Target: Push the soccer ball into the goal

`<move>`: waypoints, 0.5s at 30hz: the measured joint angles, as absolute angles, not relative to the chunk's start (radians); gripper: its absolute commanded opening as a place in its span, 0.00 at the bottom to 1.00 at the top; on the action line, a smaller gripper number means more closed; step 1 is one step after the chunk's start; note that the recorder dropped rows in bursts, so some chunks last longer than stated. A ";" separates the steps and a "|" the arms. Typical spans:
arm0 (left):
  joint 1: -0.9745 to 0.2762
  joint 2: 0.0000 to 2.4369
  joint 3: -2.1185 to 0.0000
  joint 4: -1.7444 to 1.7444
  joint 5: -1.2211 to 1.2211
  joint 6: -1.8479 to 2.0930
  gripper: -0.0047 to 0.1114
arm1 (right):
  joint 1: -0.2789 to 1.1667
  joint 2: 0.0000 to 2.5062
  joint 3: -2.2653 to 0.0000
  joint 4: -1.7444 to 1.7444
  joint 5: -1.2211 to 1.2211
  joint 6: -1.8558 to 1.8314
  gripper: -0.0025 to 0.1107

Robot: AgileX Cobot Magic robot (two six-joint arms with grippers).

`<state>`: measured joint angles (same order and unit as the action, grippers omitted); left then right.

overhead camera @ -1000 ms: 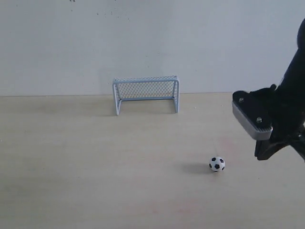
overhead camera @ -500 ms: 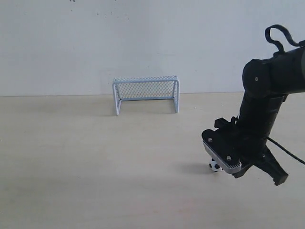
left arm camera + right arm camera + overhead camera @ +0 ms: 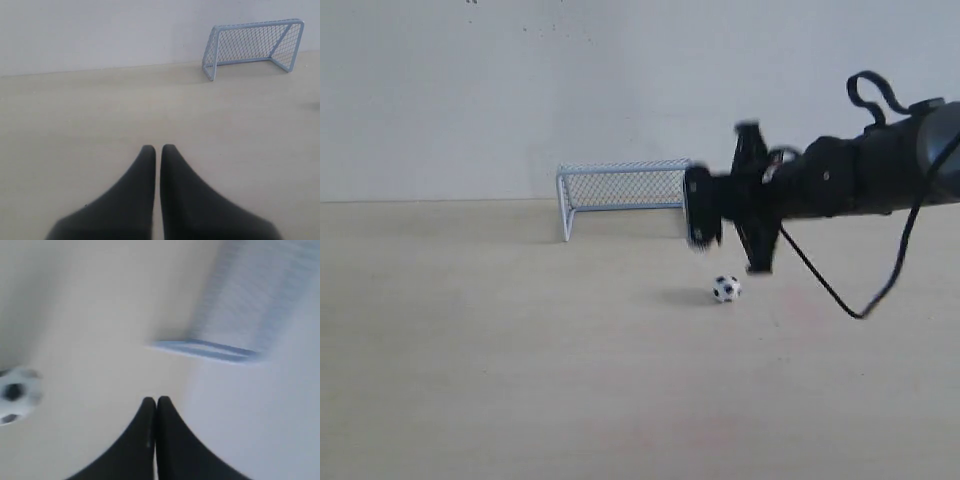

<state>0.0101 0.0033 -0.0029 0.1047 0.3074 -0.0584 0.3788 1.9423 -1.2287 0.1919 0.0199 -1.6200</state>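
The soccer ball, tiny and white with black patches, lies on the tabletop in front of the goal and to its right, a few ball-widths short of it. My right gripper is blurred, hanging just above and right of the ball, apart from it. In the right wrist view the right gripper is shut and empty, with the ball off to one side and the goal a blur ahead. My left gripper is shut and empty over bare table, far from the goal.
A pale wooden tabletop runs back to a plain white wall right behind the goal. A black cable loops down from the right arm toward the table.
The right arm has swung left and toward the goal across the table. The ball has rolled from the near right toward the goal, now much closer to its right post.
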 measured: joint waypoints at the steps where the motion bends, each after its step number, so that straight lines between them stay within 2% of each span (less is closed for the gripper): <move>1: 0.010 0.003 -0.003 0.105 0.307 -0.058 0.08 | 0.387 1.916 -1.234 0.216 -0.108 -1.553 0.02; 4: 0.010 0.003 -0.003 0.105 0.307 -0.058 0.08 | 0.389 1.818 -1.240 0.224 -0.189 -1.537 0.02; 10: 0.010 0.003 -0.003 0.105 0.307 -0.058 0.08 | 0.389 1.771 -1.236 0.224 0.094 -1.639 0.02; 15: 0.010 0.003 -0.003 0.105 0.307 -0.058 0.08 | 0.389 1.772 -1.234 0.226 0.179 -1.628 0.02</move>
